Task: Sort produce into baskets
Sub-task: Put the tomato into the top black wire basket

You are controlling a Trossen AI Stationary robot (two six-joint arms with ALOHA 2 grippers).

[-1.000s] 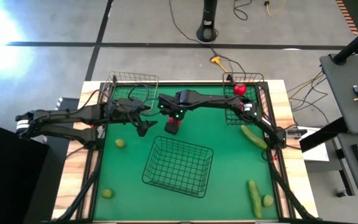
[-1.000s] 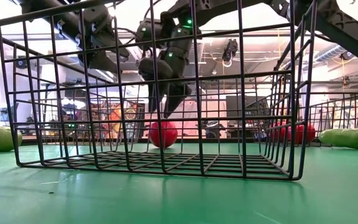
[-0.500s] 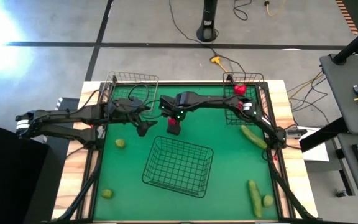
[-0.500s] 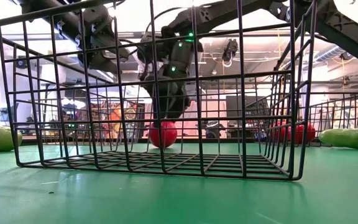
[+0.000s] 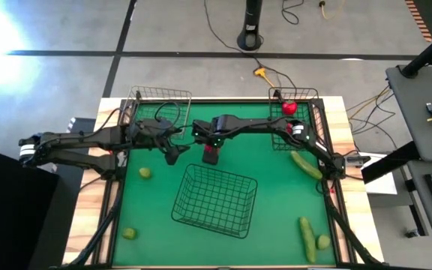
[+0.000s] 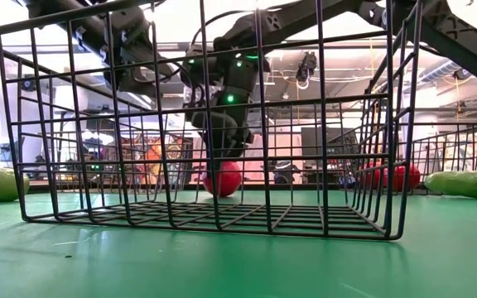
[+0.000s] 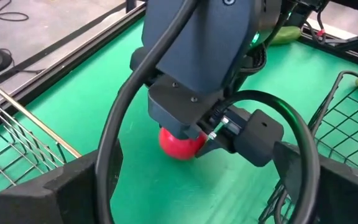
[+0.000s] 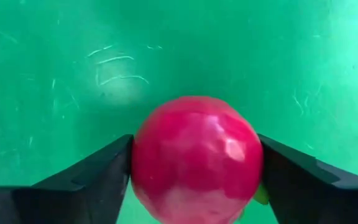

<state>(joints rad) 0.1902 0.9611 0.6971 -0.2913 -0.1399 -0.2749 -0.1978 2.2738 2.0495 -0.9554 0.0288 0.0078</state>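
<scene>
Tomato (image 8: 194, 158) sits squarely between the right gripper's (image 8: 194, 171) two dark fingers (image 8: 92, 180), which press against its sides on the green mat (image 5: 268, 161). In the high view that gripper (image 5: 211, 155) hangs just beyond the far edge of the large wire basket (image 5: 216, 200). Whether the red ball (image 6: 223, 178) rests on the mat or is barely lifted is hard to say. The left gripper (image 5: 172, 155) hovers just beside, its fingers spread.

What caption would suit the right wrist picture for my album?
A red tomato sits between the right gripper's two dark fingers over the green mat.
</scene>
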